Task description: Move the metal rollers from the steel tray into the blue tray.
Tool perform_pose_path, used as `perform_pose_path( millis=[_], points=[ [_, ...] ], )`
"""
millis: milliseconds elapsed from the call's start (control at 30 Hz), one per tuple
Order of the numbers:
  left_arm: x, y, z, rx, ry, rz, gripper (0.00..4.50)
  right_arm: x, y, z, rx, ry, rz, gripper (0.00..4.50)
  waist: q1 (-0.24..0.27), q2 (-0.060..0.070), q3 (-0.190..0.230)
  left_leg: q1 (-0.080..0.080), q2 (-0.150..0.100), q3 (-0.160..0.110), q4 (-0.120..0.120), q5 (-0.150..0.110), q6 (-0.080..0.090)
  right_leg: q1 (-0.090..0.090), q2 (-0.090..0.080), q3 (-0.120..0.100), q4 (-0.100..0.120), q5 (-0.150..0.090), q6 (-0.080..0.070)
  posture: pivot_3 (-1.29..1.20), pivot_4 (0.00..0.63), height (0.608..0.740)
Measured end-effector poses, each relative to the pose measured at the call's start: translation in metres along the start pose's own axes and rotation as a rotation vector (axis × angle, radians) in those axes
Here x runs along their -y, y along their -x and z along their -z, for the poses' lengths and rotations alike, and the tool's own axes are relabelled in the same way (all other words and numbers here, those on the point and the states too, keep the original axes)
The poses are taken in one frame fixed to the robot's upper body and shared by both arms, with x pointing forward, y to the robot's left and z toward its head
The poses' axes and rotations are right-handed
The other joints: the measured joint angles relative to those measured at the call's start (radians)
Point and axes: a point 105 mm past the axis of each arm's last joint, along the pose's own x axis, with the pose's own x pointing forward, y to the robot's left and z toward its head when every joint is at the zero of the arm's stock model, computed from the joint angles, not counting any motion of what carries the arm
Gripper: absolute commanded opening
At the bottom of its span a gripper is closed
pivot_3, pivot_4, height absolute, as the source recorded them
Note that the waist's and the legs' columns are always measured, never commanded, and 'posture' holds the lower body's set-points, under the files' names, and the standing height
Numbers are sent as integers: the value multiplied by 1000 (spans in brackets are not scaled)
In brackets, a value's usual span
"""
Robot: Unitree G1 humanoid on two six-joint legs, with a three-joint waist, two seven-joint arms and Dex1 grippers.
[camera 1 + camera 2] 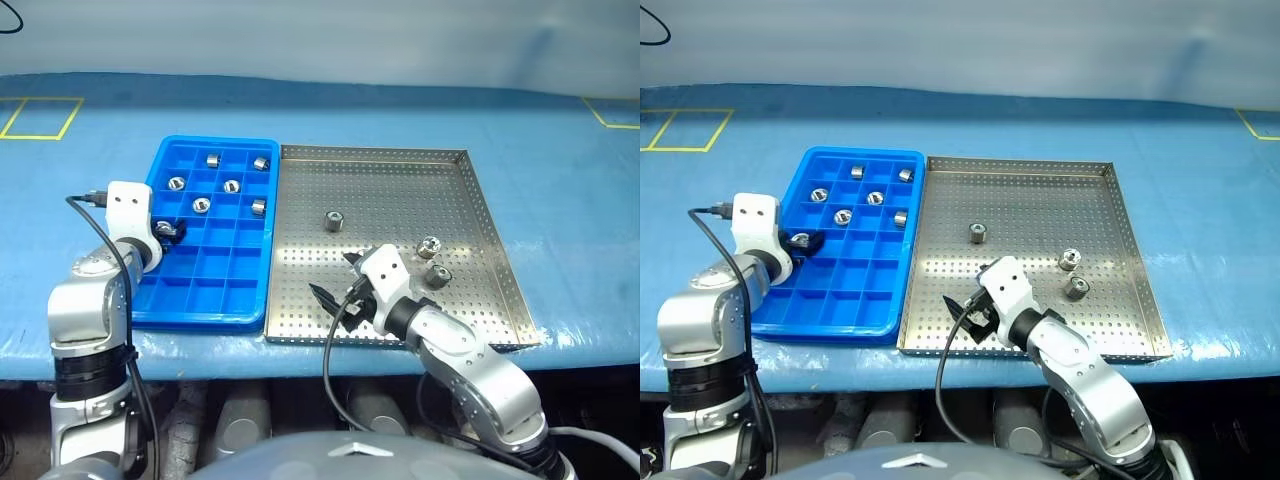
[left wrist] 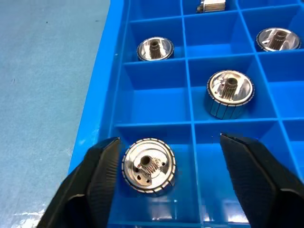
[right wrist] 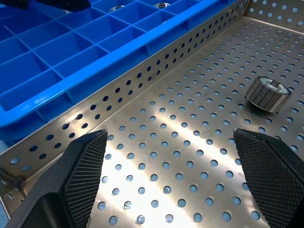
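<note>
The blue tray (image 1: 210,290) lies left of the steel tray (image 1: 400,190), their long sides touching. Several metal rollers sit in the blue tray's far cells, such as one roller (image 1: 232,186). Three more rollers (image 1: 334,220) (image 1: 429,246) (image 1: 438,274) rest on the steel tray's perforated floor. My left gripper (image 2: 169,141) hangs open over a cell at the blue tray's left edge, where a roller (image 2: 148,166) lies on the floor between its fingers. My right gripper (image 3: 169,135) is open and empty above the steel tray's near left part, with one roller (image 3: 268,93) ahead of it.
Both trays sit on a table covered in blue cloth (image 1: 560,200), whose front edge runs beneath my arms. Yellow tape squares (image 1: 40,118) mark the far corners. A black cable (image 1: 335,330) loops from my right wrist.
</note>
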Motion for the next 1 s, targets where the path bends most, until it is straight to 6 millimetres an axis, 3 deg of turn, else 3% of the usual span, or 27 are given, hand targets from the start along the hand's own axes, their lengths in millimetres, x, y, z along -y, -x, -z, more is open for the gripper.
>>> perform_pose_path(
  millis=[133, 267, 500, 600, 733, 867, 1000],
  points=[
    [19, -1, -29, 139, -27, 97, 4464, 0, 1, 3, -6, -9, 9, 4500, 2, 0, 0, -1, 0, 0, 0, 0, 0, 0, -1, 0, 0, 0, 0, 10, 150, 740],
    [70, 3, -52, 270, -60, 350, 4464, 3, 2, 3, -6, -12, 25, 4500, 3, 0, 0, -1, -1, 0, 0, 0, 0, 0, -1, 0, -1, 0, 0, -1, 150, 740],
    [160, 11, -44, 221, -239, 819, 4464, 3, 7, -3, 21, -12, 33, 4500, -12, 0, 0, -1, -1, 0, 0, 0, 0, 0, 0, 0, -1, 0, 0, -30, 150, 740],
    [176, 5, -45, 184, -314, 899, 4464, 3, 9, -5, 29, -12, 36, 4500, -18, 0, 0, -1, -1, 0, 1, 0, 0, 0, 0, 0, -1, 0, 1, -53, 150, 740],
    [183, -15, -48, 142, -400, 894, 4464, 4, 10, -6, 34, -12, 44, 4500, -25, 0, 0, -1, -1, 0, 0, 0, 0, 0, 1, 1, -1, 0, 1, -78, 150, 740],
    [199, -34, -40, 63, -443, 901, 4464, 4, 12, -5, 33, -22, 63, 4500, -29, 0, 0, -3, -2, 0, 1, 0, 1, -1, 0, 1, -2, 0, 1, -88, 150, 740],
    [219, -41, -33, 22, -467, 957, 4464, 5, 13, -4, 33, -27, 76, 4500, -39, 0, 0, -7, -2, -1, 2, 0, 1, -4, 0, 0, -2, 0, 1, -98, 150, 740]
  ],
)
